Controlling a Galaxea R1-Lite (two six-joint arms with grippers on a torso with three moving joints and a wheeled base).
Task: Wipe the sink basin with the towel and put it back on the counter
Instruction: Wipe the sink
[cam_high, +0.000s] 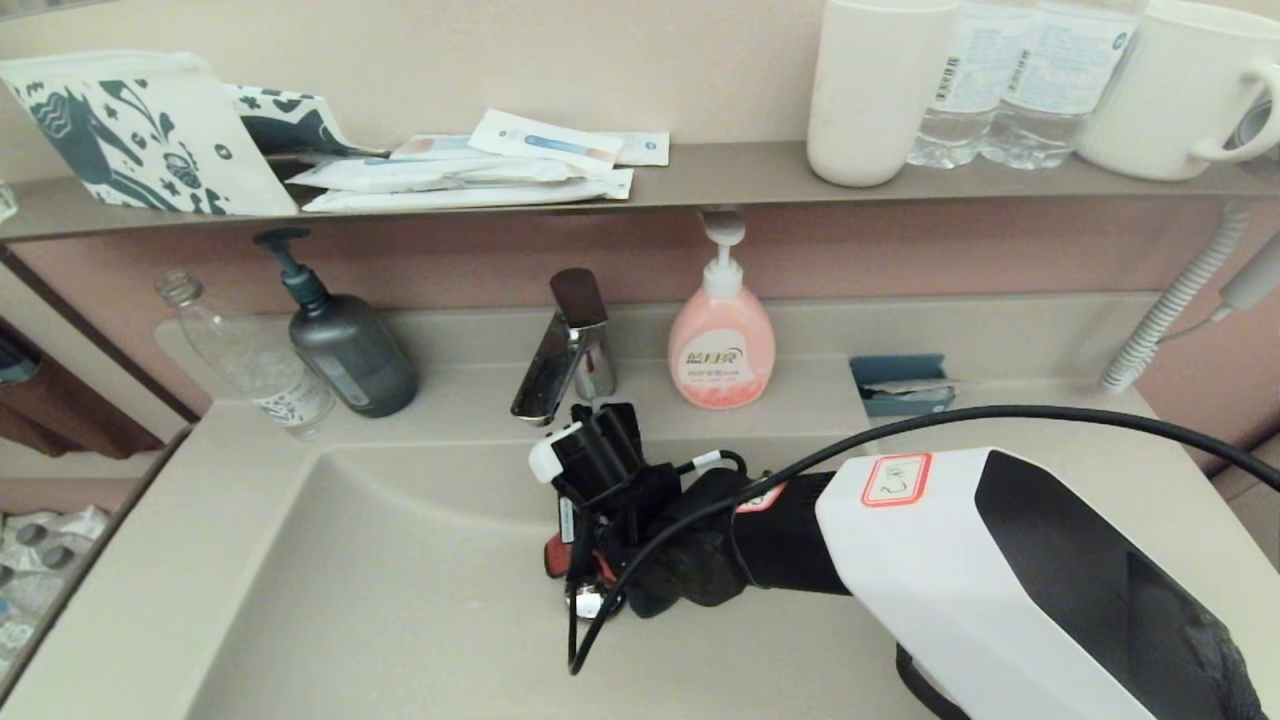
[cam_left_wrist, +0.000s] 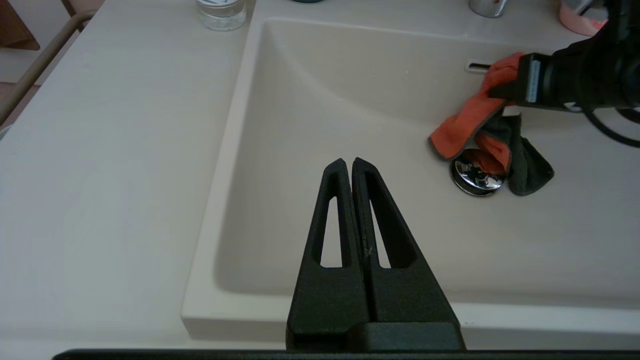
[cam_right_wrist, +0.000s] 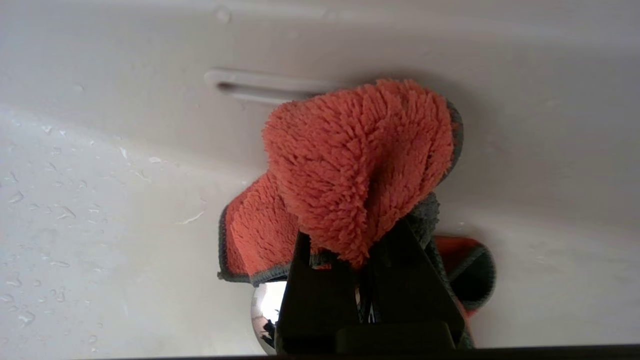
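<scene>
The left gripper hovers above the near left rim of the sink basin, fingers pressed together with nothing between them; this arm is idle. To its right, low in the basin, the right gripper is clamped on a bunched fold of the towel, which hangs from the fingers near the back wall, just below the overflow slot. The loose lower corners of the towel drape over the drain plug. Risk assessment: the grip holds only a small fold, so drag against the wet basin surface could pull the cloth free during a wiping stroke. A trailing corner could also snag on the raised drain plug and bunch the cloth. A stroke directed upward or toward the back wall brings the wrist close to the faucet, whose spout overhangs the basin directly above the gripper; contact there is the likeliest collision. Water droplets on the basin wall indicate a slippery surface. On the counter, from left to right, stand a clear bottle, a dark pump bottle, the faucet, a pink soap dispenser and a small blue tray. These crowd the back strip, so the open counter on either side of the basin appears the safer place to return the towel.
</scene>
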